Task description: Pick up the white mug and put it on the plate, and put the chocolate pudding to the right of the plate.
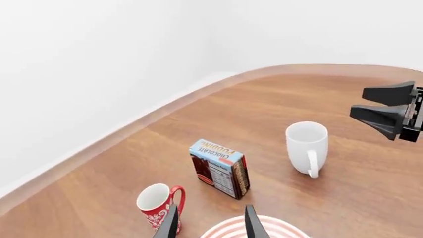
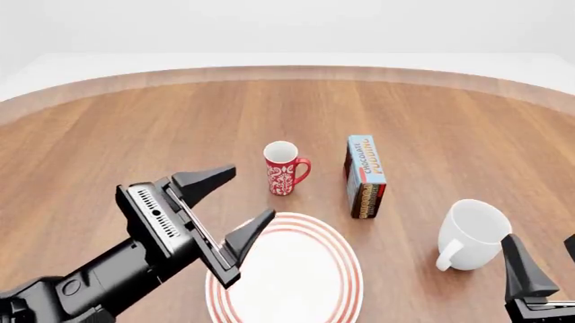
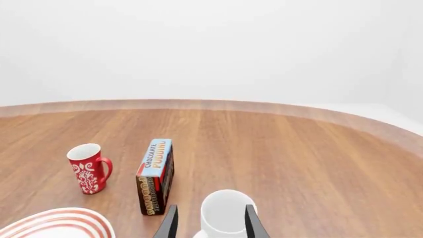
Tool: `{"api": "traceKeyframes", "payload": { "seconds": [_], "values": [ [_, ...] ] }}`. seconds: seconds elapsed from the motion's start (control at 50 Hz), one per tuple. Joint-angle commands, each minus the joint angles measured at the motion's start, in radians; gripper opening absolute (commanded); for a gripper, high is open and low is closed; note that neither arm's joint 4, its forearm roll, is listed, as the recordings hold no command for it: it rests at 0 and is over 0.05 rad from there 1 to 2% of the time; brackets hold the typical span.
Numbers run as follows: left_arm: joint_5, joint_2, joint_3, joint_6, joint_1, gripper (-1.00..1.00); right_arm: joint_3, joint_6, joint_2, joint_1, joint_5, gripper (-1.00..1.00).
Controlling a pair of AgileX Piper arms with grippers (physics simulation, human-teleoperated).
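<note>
The white mug (image 2: pixel 472 234) stands upright at the right of the table, handle toward the near left. My right gripper (image 2: pixel 546 259) is open just near and right of it, apart from it. In the right wrist view the white mug (image 3: pixel 225 213) sits just ahead of the open right gripper (image 3: pixel 211 224). The plate (image 2: pixel 346 276) lies at the near centre. My left gripper (image 2: pixel 242 196) hangs open above the plate's left part, holding nothing. The chocolate pudding (image 2: pixel 365 176) stands on edge beyond the plate, to the right. In the left wrist view, pudding (image 1: pixel 220 167), white mug (image 1: pixel 307 146) and right gripper (image 1: pixel 378 105) show.
A red mug (image 2: pixel 284 168) with a white floral pattern stands upright just beyond the plate, left of the pudding. The round wooden table's far edge (image 2: pixel 287 68) curves across the back, with a white wall behind it.
</note>
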Motion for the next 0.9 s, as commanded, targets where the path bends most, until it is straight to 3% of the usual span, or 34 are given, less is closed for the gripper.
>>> {"api": "traceKeyframes", "payload": {
  "seconds": [0.02,0.66,0.9],
  "values": [
    [-0.011,0.069,-0.048,-0.006,-0.053,1.0,0.0,-0.001,0.0,0.001,0.0,1.0],
    [-0.027,0.249,-0.161,-0.039,-0.127,1.0,-0.001,0.004,0.0,0.0,-0.001,1.0],
    [-0.006,0.344,-0.245,-0.028,-0.167,1.0,-0.001,0.006,0.0,0.0,-0.001,1.0]
  ]
}}
